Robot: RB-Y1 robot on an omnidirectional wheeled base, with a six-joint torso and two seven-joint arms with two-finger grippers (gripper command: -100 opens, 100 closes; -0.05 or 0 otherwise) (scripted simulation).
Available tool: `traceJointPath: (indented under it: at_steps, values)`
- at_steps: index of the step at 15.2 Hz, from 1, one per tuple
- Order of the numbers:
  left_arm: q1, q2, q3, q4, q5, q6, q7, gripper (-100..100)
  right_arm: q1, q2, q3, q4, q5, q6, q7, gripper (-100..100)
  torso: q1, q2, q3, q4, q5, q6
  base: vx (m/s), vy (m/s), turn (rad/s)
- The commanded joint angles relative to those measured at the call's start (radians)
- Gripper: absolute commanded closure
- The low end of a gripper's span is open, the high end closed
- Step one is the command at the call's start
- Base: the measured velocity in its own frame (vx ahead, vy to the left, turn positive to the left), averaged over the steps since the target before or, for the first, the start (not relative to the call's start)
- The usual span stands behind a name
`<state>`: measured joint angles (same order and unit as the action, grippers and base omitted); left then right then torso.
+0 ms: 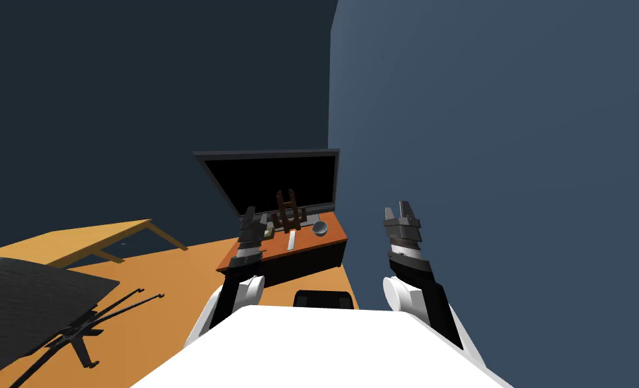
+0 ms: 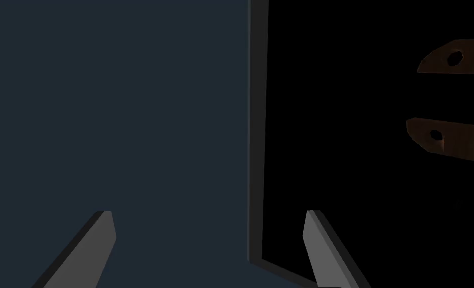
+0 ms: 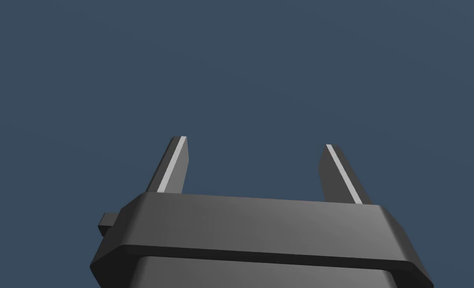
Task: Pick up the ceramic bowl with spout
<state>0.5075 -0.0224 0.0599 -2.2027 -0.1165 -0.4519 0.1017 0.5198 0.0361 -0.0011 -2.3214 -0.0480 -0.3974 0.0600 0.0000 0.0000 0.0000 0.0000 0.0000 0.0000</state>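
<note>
The small grey bowl sits on the right end of a low brown cabinet, in front of a black TV screen. My left gripper hovers over the cabinet's left end, well left of the bowl. In the left wrist view the left gripper stands open and empty, facing the TV's edge and a dark brown wooden rack. My right gripper is raised to the right of the cabinet, near the blue wall. The right gripper is open and holds nothing.
The wooden rack stands mid-cabinet left of the bowl, with a flat white item in front of it. A light wooden table and a black chair are at the left. A black part of my own body shows against the orange floor.
</note>
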Motion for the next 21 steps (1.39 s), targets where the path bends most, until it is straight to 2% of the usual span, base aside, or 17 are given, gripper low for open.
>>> traceJointPath:
  at_steps: [1,2,3,5,6,9,10,12,13,14,15,16,17,20,21]
  values:
    - [-0.002,0.039,0.001,0.005,0.004,0.011,-0.001,-100,0.0,0.0,0.0,0.0,0.0,0.0,0.0,0,0.0,0.0,0.0,0.0,0.0,0.0,0.003,0.001,-0.056]
    - [-0.004,0.064,0.002,0.01,0.007,0.022,-0.001,-100,0.0,0.0,0.0,0.0,0.0,0.0,0.0,0,0.0,0.0,0.0,0.0,0.0,0.0,0.008,0.006,-0.104]
    - [-0.004,0.067,0.002,0.01,0.007,0.022,-0.001,-100,0.0,0.0,0.0,0.0,0.0,0.0,0.0,0,0.001,0.0,0.0,0.0,0.0,0.0,0.008,0.01,-0.082]
    - [-0.01,0.12,0.006,0.024,0.018,0.055,-0.003,-100,0.0,0.0,0.0,0.0,0.0,0.0,0.0,0,0.001,-0.001,0.0,0.0,0.0,0.0,0.01,0.014,-0.13]
    - [-0.01,0.12,0.006,0.024,0.018,0.055,-0.003,-100,0.0,0.0,0.0,0.0,0.0,0.0,0.0,0,0.002,-0.001,0.0,0.0,0.0,0.0,0.012,0.02,-0.115]
    - [-0.024,0.186,0.014,0.057,0.042,0.124,-0.007,-100,0.0,0.0,0.0,0.0,0.0,0.0,0.0,0,0.002,-0.001,-0.001,0.0,0.0,0.001,0.021,0.026,-0.195]
    - [-0.024,0.186,0.014,0.057,0.042,0.127,-0.007,-100,0.0,0.0,0.0,0.0,0.0,0.0,0.0,0,0.003,-0.002,-0.001,0.0,0.001,0.001,0.026,0.032,-0.219]
    - [-0.035,0.221,0.021,0.085,0.063,0.18,-0.011,-100,0.0,0.0,0.0,0.0,0.0,0.0,0.0,0,0.003,-0.002,-0.001,0.0,0.001,0.001,0.025,0.033,-0.248]
    - [-0.035,0.221,0.021,0.085,0.063,0.189,-0.011,-100,0.0,0.0,0.0,0.0,0.0,0.0,0.0,0,0.003,-0.002,-0.001,0.0,0.001,0.001,0.024,0.034,-0.203]
    - [-0.042,0.236,0.025,0.1,0.074,0.222,-0.012,-100,0.0,0.0,0.0,0.0,0.0,0.0,0.0,0,0.003,-0.002,-0.001,-0.001,0.001,0.0,0.024,0.033,-0.198]
    - [-0.042,0.236,0.025,0.1,0.074,0.224,-0.012,-100,0.0,0.0,0.0,0.0,0.0,0.0,0.0,0,0.003,-0.002,-0.001,-0.001,0.001,0.001,0.018,0.033,-0.148]
    - [-0.049,0.249,0.029,0.117,0.086,0.256,-0.014,-100,0.0,0.0,0.0,0.0,0.0,0.0,0.0,0,0.003,-0.002,-0.001,-0.001,0.001,0.0,0.015,0.03,-0.187]
    - [-0.049,0.249,0.029,0.117,0.086,0.26,-0.014,-100,0.0,0.0,0.0,0.0,0.0,0.0,0.0,0,0.003,-0.002,-0.001,0.0,0.001,0.0,0.015,0.03,-0.179]
    - [-0.063,0.271,0.037,0.152,0.112,0.332,-0.019,-100,0.0,0.0,0.0,0.0,0.0,0.0,0.0,0,0.003,-0.002,-0.001,0.0,0.001,0.0,0.018,0.032,-0.227]
    - [-0.063,0.271,0.037,0.152,0.112,0.339,-0.019,-100,0.0,0.0,0.0,0.0,0.0,0.0,0.0,0,0.003,-0.002,-0.001,0.0,0.001,0.001,0.019,0.033,-0.183]
